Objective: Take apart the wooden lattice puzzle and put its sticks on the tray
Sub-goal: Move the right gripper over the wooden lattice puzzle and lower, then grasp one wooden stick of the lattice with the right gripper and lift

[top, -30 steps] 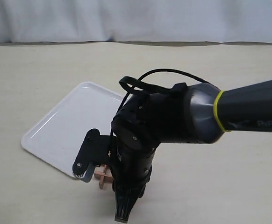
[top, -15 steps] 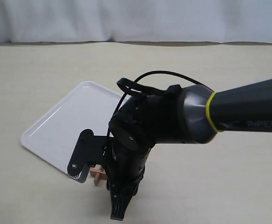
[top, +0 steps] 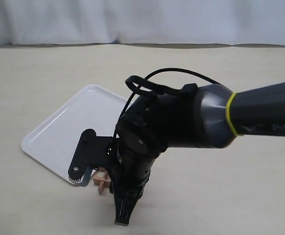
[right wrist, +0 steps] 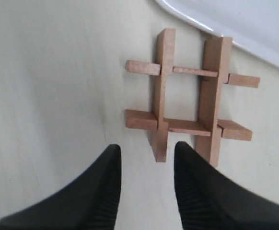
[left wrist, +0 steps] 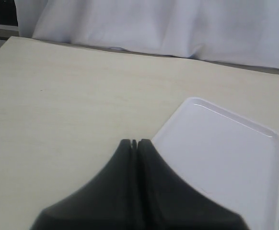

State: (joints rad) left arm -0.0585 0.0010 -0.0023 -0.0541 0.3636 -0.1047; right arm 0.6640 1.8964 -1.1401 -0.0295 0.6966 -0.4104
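The wooden lattice puzzle [right wrist: 187, 108] lies whole on the table as a hash-shaped grid, just off the edge of the white tray [right wrist: 235, 19]. My right gripper [right wrist: 146, 148] is open and hovers just short of it. The end of one stick [right wrist: 160, 151] reaches into the gap between the fingertips. In the exterior view only a bit of the puzzle [top: 102, 183] shows beside the right arm, near a corner of the tray [top: 69, 132], and the right gripper [top: 123, 220] points down. My left gripper [left wrist: 134, 142] is shut and empty beside the tray [left wrist: 226, 158].
The bulky right arm [top: 181, 122] hangs over the tray's near corner and hides most of the puzzle in the exterior view. A black plate [top: 81, 164] juts from its wrist over the tray's rim. A white curtain [top: 142, 19] closes off the back of the table.
The right arm and its gripper have shifted a little to the left and slightly higher over the puzzle. The puzzle still lies on the table.
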